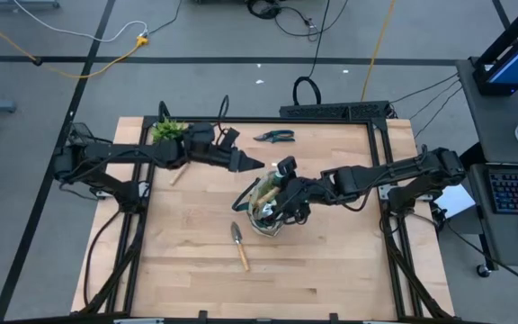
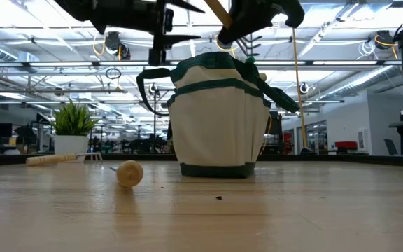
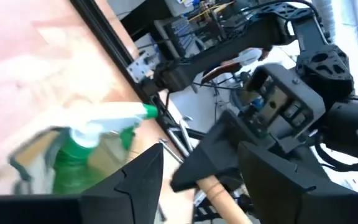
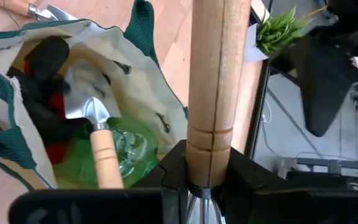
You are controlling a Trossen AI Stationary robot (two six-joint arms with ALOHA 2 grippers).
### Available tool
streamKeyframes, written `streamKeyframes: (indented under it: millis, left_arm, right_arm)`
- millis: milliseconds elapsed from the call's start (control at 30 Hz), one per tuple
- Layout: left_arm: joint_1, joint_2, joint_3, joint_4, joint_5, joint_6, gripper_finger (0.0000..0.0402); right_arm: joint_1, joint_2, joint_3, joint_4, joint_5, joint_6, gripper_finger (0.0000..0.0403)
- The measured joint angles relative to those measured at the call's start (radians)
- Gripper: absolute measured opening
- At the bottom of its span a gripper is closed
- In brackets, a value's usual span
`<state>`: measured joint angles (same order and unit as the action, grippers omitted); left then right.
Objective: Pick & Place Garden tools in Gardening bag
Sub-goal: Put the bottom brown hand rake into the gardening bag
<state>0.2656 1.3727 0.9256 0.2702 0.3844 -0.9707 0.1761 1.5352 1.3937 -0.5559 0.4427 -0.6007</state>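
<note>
Two arms meet over the middle of the wooden table point(image 1: 331, 270), which is the biggest thing here. The left arm reaches in from the far-left corner, and the left gripper point(image 1: 250, 165) hangs just left of and a bit beyond the bag with its jaws partly apart and nothing between them. The right arm comes in from the right, with the right gripper point(image 1: 281, 205) directly over the bag's mouth, jaws clamped narrow on the wooden handle point(image 4: 215, 93) of a garden tool that is held slanted above the opening.

The gardening bag point(image 2: 215, 115), beige canvas with dark green trim, stands upright near the table's centre. Inside it the right wrist view shows a green spray bottle point(image 4: 120, 152), a wooden-handled trowel point(image 4: 98, 134), something dark and something red.

Small green potted plant point(image 1: 166, 131) sits at the far-left, right by the left arm. Just in front of it lies a wooden-handled tool point(image 2: 56, 159); can't tell what kind.

Another trowel point(image 1: 239, 245) lies flat on the table just near-left of the bag, apart from it. Dark pruning shears point(image 1: 274, 137) lie at the far edge, well away from the bag.
</note>
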Motion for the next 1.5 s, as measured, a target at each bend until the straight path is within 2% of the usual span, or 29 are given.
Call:
streamKeyframes:
  millis: [233, 500, 667, 867, 1067, 1133, 1367, 1500]
  left_arm:
    - [0.102, 0.0, 0.0, 0.001, 0.12, 0.082, 0.0181]
    - [0.208, 0.0, 0.0, -0.061, 0.263, 0.184, 0.0162]
    - [0.268, 0.0, 0.0, -0.15, 0.297, 0.258, 0.0161]
    - [0.315, 0.0, 0.0, -0.284, 0.296, 0.406, 0.0161]
    - [0.351, 0.0, 0.0, -0.374, 0.292, 0.585, 0.0161]
    - [0.366, 0.0, 0.0, -0.389, 0.29, 0.631, 0.0161]
    - [0.428, 0.0, 0.0, -0.432, 0.261, 0.744, 0.0161]
    - [0.461, 0.0, 0.0, -0.438, 0.26, 0.768, 0.0161]
  right_arm:
    - [0.0, -0.004, 0.0, -0.006, -0.023, 0.044, 0.0049]
    - [-0.03, -0.006, -0.001, 0.081, -0.257, 0.174, 0.0049]
    - [-0.081, -0.006, -0.001, 0.192, -0.349, 0.339, 0.0049]
    - [-0.152, -0.001, -0.001, 0.298, -0.446, 0.677, 0.0049]
    - [-0.156, 0.001, -0.001, 0.302, -0.44, 1.015, 0.0049]
    - [-0.146, 0.001, -0.001, 0.297, -0.409, 1.126, 0.0049]
    - [-0.068, 0.001, -0.001, 0.289, -0.218, 1.45, 0.0049]
    - [-0.019, 0.024, -0.001, 0.242, -0.031, 1.606, 0.0049]
